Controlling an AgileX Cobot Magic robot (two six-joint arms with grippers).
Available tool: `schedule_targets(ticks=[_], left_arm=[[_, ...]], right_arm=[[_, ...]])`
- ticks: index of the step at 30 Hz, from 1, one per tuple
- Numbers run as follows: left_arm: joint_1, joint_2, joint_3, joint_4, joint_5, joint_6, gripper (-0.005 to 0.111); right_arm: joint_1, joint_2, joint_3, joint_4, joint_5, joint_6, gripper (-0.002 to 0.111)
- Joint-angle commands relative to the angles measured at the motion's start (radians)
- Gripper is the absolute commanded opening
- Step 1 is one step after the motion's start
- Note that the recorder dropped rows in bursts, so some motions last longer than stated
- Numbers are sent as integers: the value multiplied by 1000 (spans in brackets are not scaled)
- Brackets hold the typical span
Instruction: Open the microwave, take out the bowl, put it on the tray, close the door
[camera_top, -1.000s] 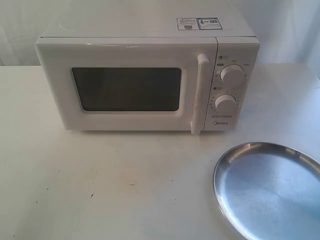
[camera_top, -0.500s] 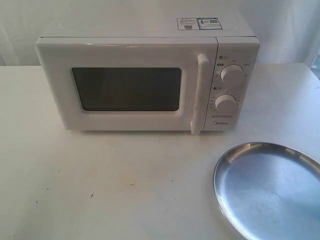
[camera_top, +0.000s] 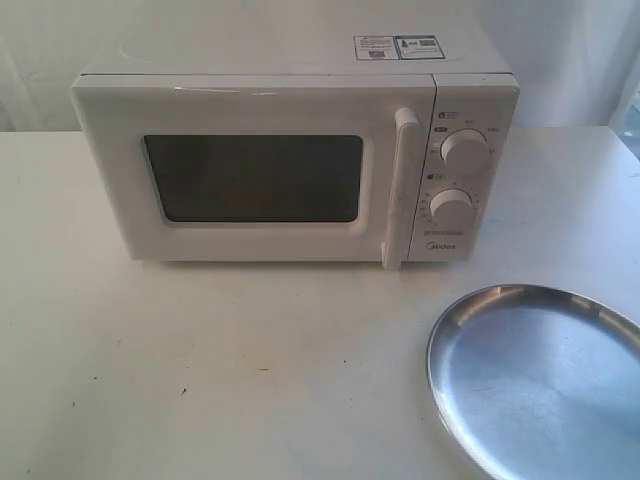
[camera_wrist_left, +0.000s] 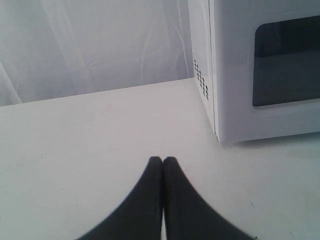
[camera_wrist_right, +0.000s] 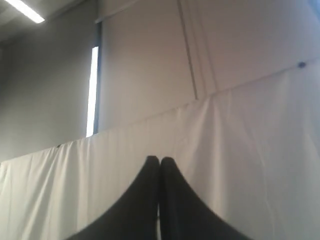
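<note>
Your left gripper (camera_wrist_left: 162, 161) and right gripper (camera_wrist_right: 160, 160) are both pinched together, empty. The microwave (camera_top: 295, 150) sits at 12 o'clock, door (camera_top: 250, 112) closed, tray (camera_top: 540, 390) at 5; unopened, they could skid off the handle (camera_top: 402, 190).

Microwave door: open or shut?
Shut. Exterior view: the door sits flush with the control panel, its handle right beside it; no gap or interior visible.

Microwave (camera_top: 290, 160) on table (camera_top: 200, 370) (door (camera_top: 250, 175) shut), tray (camera_top: 540, 385) front-right
</note>
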Motion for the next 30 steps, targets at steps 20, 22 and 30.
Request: schedule_targets(ticks=[20,22,30], left_arm=[[-4,-2,-3,-8,-4,0,0],[-4,-2,-3,-8,-4,0,0],[-4,-2,-3,-8,-4,0,0]], right_arm=[[-264,1417,-394,-825,-374,171,0],[-280,1488,-416,-859,-437,171,0],[-280,1634,-503,-757,-445,82,7]])
